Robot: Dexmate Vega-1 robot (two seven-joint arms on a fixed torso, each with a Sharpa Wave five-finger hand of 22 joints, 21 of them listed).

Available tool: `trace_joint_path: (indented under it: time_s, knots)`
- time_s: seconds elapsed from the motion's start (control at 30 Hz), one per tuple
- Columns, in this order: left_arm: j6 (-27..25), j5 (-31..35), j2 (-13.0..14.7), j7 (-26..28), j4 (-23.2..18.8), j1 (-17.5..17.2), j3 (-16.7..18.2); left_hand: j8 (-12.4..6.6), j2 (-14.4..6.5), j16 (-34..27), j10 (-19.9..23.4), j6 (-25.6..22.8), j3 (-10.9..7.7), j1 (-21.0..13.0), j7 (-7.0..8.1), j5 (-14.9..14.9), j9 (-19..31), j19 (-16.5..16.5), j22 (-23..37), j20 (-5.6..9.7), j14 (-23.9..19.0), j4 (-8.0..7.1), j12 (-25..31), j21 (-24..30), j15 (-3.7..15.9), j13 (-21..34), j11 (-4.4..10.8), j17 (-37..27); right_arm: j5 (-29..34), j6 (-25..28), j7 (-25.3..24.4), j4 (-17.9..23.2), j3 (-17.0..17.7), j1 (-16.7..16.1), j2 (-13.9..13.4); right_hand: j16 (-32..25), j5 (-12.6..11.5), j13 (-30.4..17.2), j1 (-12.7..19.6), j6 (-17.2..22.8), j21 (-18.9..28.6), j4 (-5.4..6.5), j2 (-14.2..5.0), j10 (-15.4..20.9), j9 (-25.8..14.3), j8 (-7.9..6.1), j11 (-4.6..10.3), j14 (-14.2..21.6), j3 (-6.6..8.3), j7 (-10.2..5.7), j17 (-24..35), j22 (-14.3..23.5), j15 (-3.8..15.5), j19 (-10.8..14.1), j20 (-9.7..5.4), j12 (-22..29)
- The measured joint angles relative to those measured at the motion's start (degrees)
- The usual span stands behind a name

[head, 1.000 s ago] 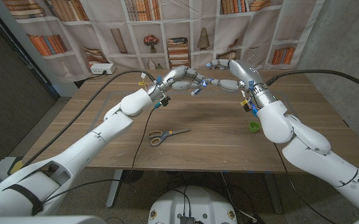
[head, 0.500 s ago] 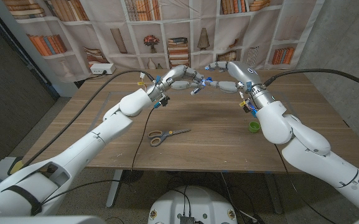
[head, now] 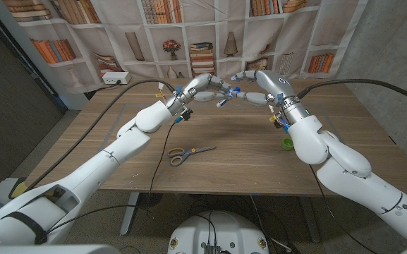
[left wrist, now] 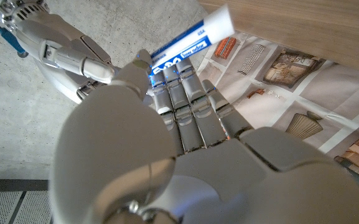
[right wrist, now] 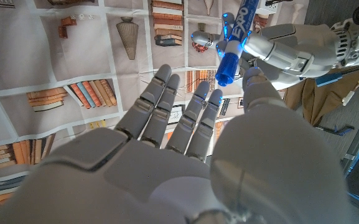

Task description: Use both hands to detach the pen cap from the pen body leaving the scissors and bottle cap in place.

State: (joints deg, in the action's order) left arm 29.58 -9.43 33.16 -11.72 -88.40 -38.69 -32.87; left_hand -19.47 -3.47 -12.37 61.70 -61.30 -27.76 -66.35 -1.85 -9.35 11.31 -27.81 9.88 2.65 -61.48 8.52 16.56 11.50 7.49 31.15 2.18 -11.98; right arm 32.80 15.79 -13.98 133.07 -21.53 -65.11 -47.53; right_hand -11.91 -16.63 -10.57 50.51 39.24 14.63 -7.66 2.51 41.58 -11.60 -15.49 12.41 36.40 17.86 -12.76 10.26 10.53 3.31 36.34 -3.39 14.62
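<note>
Pen (head: 226, 97) sits raised above the far half of the desk (head: 245, 166), carried between the two robot hands where they meet in mid-air. Left robot hand (head: 204, 87) grips the white printed barrel, pinching it between thumb and fingertips in the left wrist view (left wrist: 188, 38). Right robot hand (head: 254, 77) shows its fingers spread and extended in its own wrist view, beside the blue cap end (right wrist: 228, 62); whether it pinches the cap cannot be told from these frames. Scissors (head: 189, 152) lie on the near middle of the desk, and the green bottle cap (head: 287, 144) rests just beside the right forearm; both are well apart from the pen. Step in hand appears to be securing opposing grips before the pull. Next move likely calls for a firm hold on the cap, then a straight separation along the pen's axis, kept high above the desk items.
</note>
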Motion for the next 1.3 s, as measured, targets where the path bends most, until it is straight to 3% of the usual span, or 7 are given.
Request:
trace_joint_path:
  time_s: [0.5,1.3]
  knots:
    - [0.5,-0.2,-0.5,0.0,0.5,0.1,0.0,-0.01,0.0,0.0,0.0,0.0,0.00,0.0,0.00,-0.2,0.0,0.0,0.0,0.00,0.0,0.00,0.2,0.0,0.00,0.4,0.00,0.0,0.0,0.2,-0.6,-0.9,-0.3,0.1,0.4,0.0,0.0,0.0,0.5,2.7,0.6,0.00,-0.53,3.2,0.0,-0.45,0.06,3.5,0.00,-0.04,0.3,0.0,0.48,2.3,-0.21,0.0]
    - [-0.1,0.3,-0.8,0.9,0.5,0.2,0.0,-0.03,0.0,0.0,0.0,0.0,-0.19,0.0,0.00,0.0,0.0,0.0,0.0,0.00,0.0,0.19,0.0,0.0,0.00,0.9,0.00,0.0,0.8,0.6,-2.0,-1.5,-0.7,0.1,0.6,0.7,0.0,-0.3,1.7,6.6,0.1,0.00,-1.15,8.2,-0.3,-1.70,0.02,2.7,0.00,-0.13,0.3,0.3,0.49,1.9,-0.27,0.7]
